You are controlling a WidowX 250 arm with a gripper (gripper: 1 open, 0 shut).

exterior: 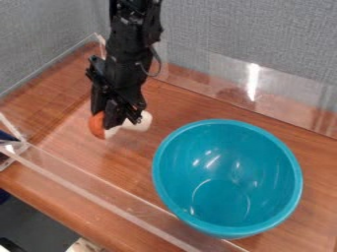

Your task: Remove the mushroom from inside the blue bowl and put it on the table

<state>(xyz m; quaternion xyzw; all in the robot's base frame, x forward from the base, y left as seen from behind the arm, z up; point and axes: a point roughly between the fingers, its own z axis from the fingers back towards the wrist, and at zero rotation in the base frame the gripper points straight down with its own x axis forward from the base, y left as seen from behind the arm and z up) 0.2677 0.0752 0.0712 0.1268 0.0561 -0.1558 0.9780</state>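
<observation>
You have the mushroom (116,124) at the gripper (114,110), whose fingers are clamped on it, low over the table (99,162). Its reddish-brown cap faces left and its pale stem points right. Nearer the camera and to the right, your blue bowl (228,179) stands apart from it, its visible interior bare. Behind them rises a grey wall (243,39).

Mushroom (136,122) beneath gripper (118,106), left of bowl (227,179), just above table (79,187)
</observation>
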